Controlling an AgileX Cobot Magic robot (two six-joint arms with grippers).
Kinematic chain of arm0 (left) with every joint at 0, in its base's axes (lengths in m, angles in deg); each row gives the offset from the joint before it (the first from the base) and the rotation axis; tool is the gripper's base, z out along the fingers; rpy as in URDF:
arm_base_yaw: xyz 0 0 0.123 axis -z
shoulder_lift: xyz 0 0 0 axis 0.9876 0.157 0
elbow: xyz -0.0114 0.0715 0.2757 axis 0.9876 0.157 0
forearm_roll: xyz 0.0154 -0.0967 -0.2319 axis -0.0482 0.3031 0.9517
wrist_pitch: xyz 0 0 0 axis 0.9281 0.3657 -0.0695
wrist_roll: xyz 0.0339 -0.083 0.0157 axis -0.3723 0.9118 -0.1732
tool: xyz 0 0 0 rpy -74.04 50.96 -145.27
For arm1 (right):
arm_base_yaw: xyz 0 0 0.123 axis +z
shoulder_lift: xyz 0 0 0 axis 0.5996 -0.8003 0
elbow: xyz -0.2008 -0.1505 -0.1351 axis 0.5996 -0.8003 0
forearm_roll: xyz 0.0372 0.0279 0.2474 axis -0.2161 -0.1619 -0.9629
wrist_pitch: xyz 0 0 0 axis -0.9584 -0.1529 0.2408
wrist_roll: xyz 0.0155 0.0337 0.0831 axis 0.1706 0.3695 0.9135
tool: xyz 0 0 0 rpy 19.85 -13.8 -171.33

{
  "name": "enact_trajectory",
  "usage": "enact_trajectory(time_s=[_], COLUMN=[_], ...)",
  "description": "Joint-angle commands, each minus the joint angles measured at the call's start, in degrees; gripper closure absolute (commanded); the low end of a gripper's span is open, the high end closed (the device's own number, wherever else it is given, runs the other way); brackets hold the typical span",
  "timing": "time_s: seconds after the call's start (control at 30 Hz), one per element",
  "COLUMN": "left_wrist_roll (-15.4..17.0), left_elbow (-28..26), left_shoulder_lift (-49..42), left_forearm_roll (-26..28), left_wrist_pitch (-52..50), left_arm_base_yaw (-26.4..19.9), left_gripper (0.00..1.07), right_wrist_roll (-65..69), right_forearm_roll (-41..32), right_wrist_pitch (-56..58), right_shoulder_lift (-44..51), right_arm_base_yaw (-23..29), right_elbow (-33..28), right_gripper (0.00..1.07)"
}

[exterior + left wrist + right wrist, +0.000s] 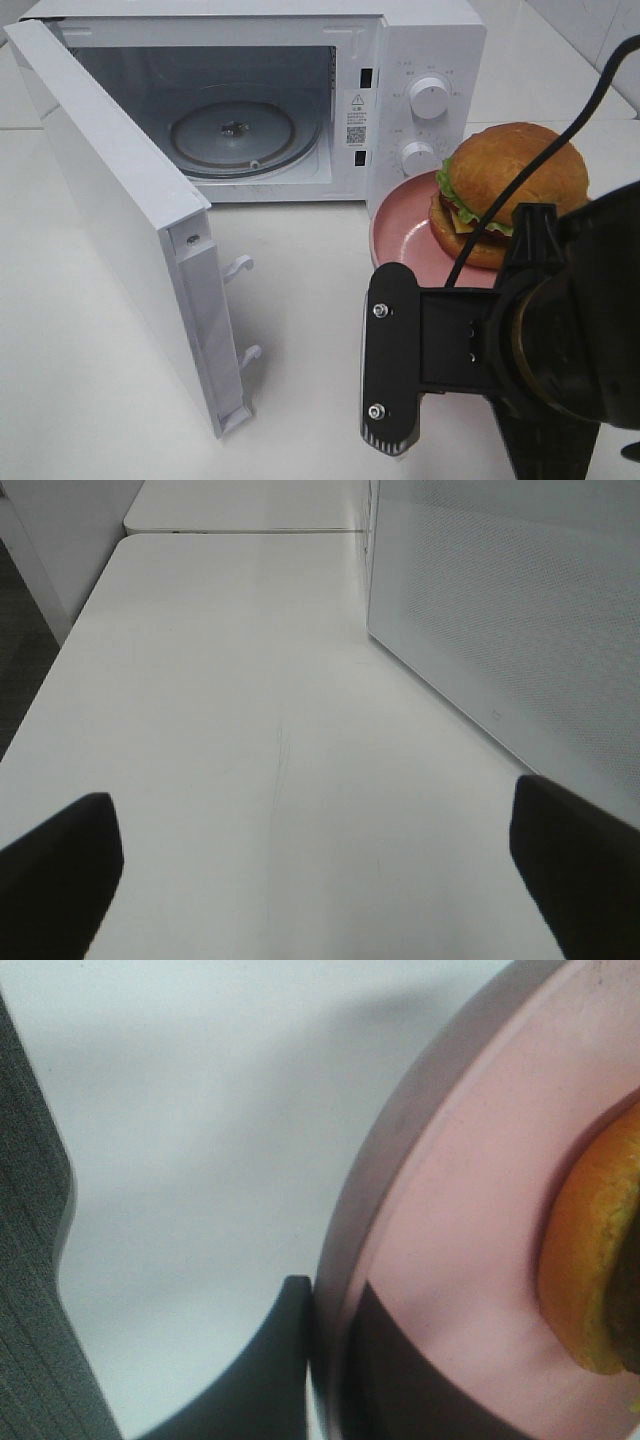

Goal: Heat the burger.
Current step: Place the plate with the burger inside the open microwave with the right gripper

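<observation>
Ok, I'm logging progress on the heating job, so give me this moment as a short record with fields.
microwave: door wide open, nothing on turntable
burger: on plate, right of microwave, not yet inside
right gripper: shut on plate rim
left gripper: open, above table beside door, holding nothing

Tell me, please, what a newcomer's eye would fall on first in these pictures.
First comes the white microwave at the back, its door standing wide open and its glass turntable in plain sight. Next is the burger on a pink plate just right of the microwave, in front of its knobs. The right end effector is pinched shut on the plate's rim.
</observation>
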Motion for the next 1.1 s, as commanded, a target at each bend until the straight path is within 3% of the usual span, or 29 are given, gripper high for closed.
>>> enact_trajectory(time_s=[0.03,0.47,0.97,1.1], left_wrist_roll=[0.2,0.2,0.2,0.2], left_elbow=[0.2,0.2,0.2,0.2], left_shoulder_lift=[-1.2,-1.2,-1.2,-1.2], left_forearm_roll=[0.2,0.2,0.2,0.2], left_wrist_pitch=[-0.5,-0.5,-0.5,-0.5], left_arm_base_yaw=[0.2,0.2,0.2,0.2], left_gripper=[0.09,0.09,0.09,0.09], right_wrist_roll=[-4.0,-13.8,-32.1,-39.7], right_forearm_roll=[3.6,5.8,5.4,2.3], right_wrist_pitch=[-0.7,-5.7,-21.4,-27.2], right_shoulder_lift=[0.4,0.4,0.4,0.4], right_arm_base_yaw=[0.2,-0.2,-11.6,-16.2], right_elbow=[-0.2,-0.2,-0.2,-0.2], right_gripper=[1.07,1.07,1.07,1.07])
